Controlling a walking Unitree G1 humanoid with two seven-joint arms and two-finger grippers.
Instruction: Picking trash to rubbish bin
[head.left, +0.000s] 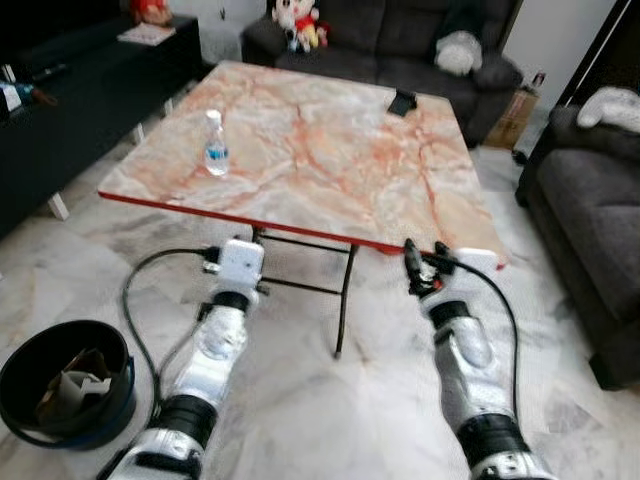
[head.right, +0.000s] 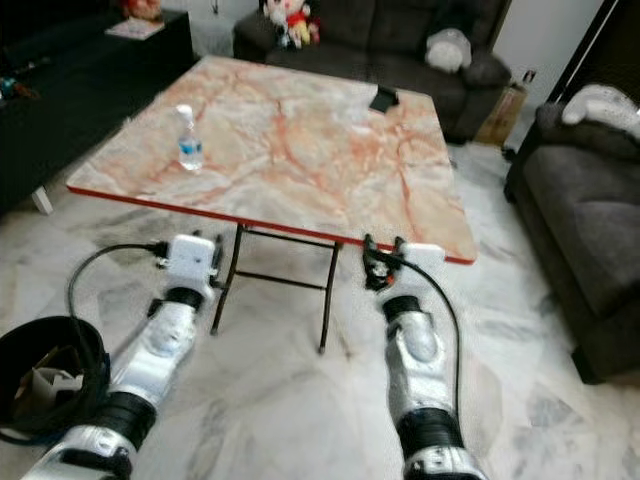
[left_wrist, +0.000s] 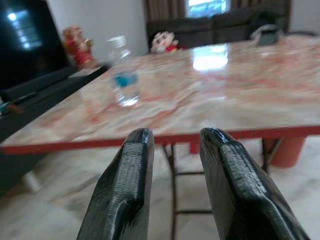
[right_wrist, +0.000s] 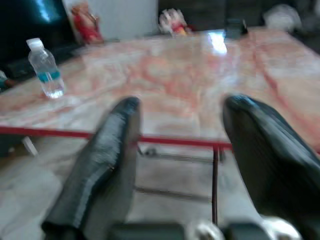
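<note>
A square worktop (head.left: 330, 150) with a glossy pink-and-cream marble pattern and a thin red edge stands on slim dark metal folding legs over a pale marble floor (head.left: 300, 400). A clear plastic bottle (head.left: 215, 145) with a white cap and blue label stands upright on the worktop's left part, well in from the near edge. A small dark flat object (head.left: 402, 102) lies near the far edge; its kind cannot be told. The round black bin (head.left: 65, 385), smooth-walled, sits on the floor at lower left beside the left arm, with crumpled pale paper inside. The left claw (left_wrist: 172, 145) is held a little above and short of the worktop's near edge, its two ribbed black fingers a narrow gap apart and holding nothing; the bottle lies beyond it and to its left. The right claw (right_wrist: 182, 117) is held before the near right corner, its fingers spread wide and empty. Both silver arms reach forward, black cables looping from the wrists. Dark fabric sofas (head.left: 400, 40) stand behind and to the right, with plush toys (head.left: 298, 22) on the rear one.
</note>
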